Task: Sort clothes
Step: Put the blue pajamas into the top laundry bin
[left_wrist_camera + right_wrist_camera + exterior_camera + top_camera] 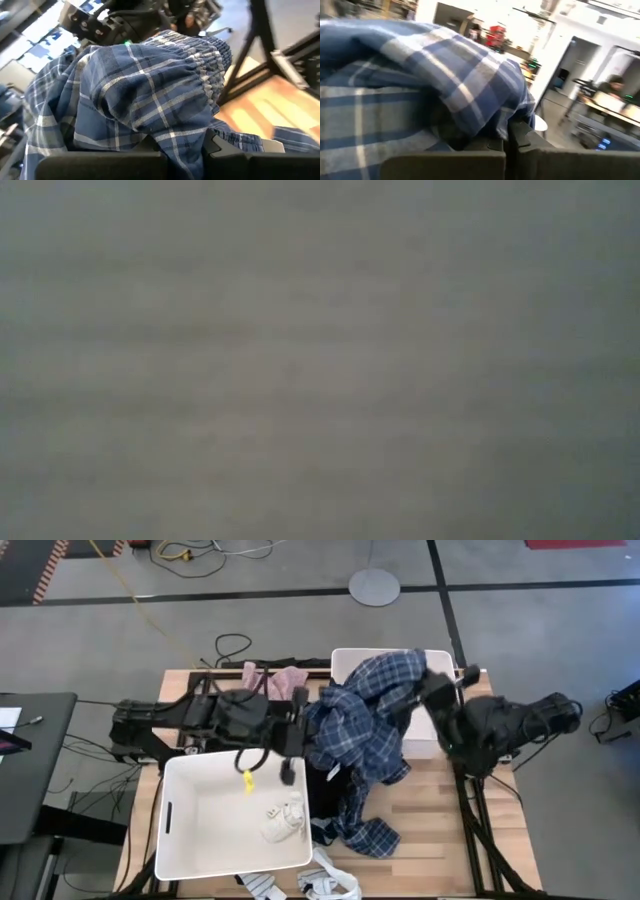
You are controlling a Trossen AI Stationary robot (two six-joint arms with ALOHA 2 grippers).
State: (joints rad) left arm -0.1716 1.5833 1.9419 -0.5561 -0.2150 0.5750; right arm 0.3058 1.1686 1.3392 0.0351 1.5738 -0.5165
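Note:
The blue-white plaid shirt (365,715) hangs spread between my two grippers above the table's middle. Its lower end (368,835) lies on the wooden table (450,830), over a black garment (322,790). My left gripper (305,725) is shut on the shirt's left side and my right gripper (432,685) on its far right side. A pink garment (275,675) lies at the far edge. White socks (283,820) rest in the near-left bin (190,840). The low view shows only grey blur. My left gripper pinches a bunched fold of the plaid cloth (182,142) between its two fingers (220,147), coming roughly level from the table's left. The cloth drapes over the fingers in several layers, and a gathered hem (205,70) shows beyond. My right gripper pinches a fold of the plaid cloth (495,127) between its two fingers (522,137), coming level from the table's right. The cloth heaps over the fingers and hides how many layers they have. The shirt is lifted here, above the far bin.
A second white bin (440,740) stands at the far right, mostly under the raised shirt. Striped and white socks (330,885) lie at the near edge. Bare table shows near right. Cables and a round stand base (374,586) lie on the floor beyond.

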